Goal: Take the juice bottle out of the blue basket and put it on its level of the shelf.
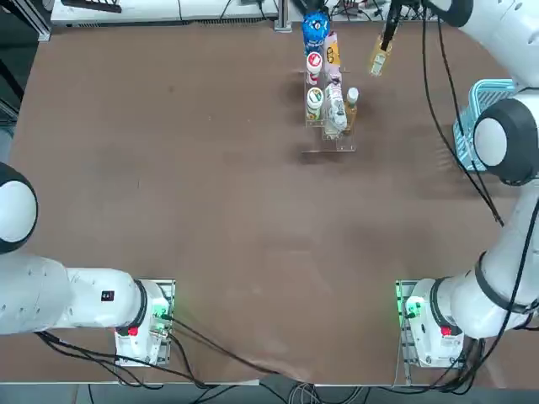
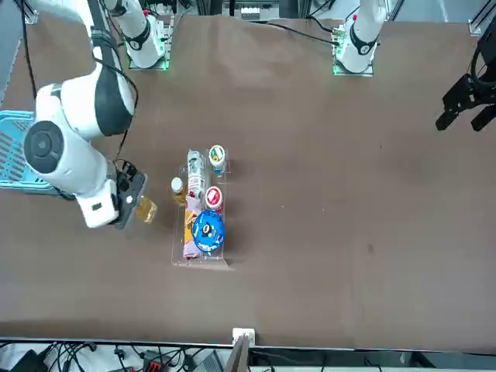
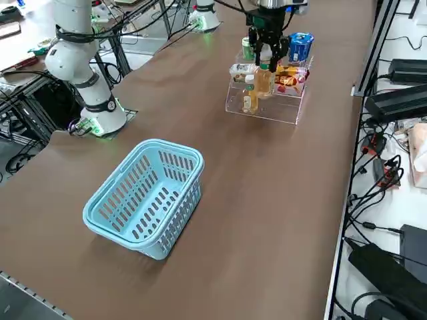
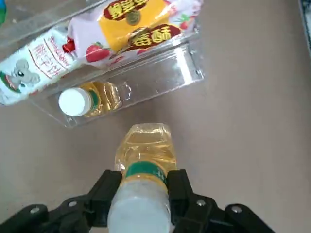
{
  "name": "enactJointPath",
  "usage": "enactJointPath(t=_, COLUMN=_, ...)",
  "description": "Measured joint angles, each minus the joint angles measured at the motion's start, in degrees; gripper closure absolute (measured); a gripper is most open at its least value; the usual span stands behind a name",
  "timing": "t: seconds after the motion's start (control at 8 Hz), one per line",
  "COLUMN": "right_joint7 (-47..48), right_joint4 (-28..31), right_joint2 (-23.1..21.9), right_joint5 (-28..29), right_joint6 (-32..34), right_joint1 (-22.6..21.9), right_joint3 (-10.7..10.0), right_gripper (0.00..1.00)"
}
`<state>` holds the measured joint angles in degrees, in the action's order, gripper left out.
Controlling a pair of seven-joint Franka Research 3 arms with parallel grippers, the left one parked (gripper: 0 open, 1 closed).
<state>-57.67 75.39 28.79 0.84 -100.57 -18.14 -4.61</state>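
A: Where is the juice bottle sitting?

B: The right end effector is clamping its neck, hanging beside the shelf; one twin bottle is standing there; one blue basket is lying apart.

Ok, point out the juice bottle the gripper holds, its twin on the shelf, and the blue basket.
juice bottle (image 4: pixel 146 155): right wrist view, yellow body.
twin bottle (image 4: pixel 75 101): right wrist view, white cap.
blue basket (image 3: pixel 137 237): right side view, near lattice wall.
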Motion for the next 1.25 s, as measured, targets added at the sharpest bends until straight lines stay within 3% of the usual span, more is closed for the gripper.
enactJointPath(t=0.38, right_joint7=-10.22, right_joint4=-0.04, right_joint2=2.97, right_joint5=-0.02, right_joint6=-2.4, right_joint1=-1.7, right_joint3=0.02, right_gripper=0.45)
enactJointPath(t=1.25, right_joint7=-17.68, right_joint4=-0.06, right_joint2=6.8, right_joint5=-0.23, right_joint6=-8.51, right_joint1=-5.41, right_joint3=0.04, right_gripper=0.45)
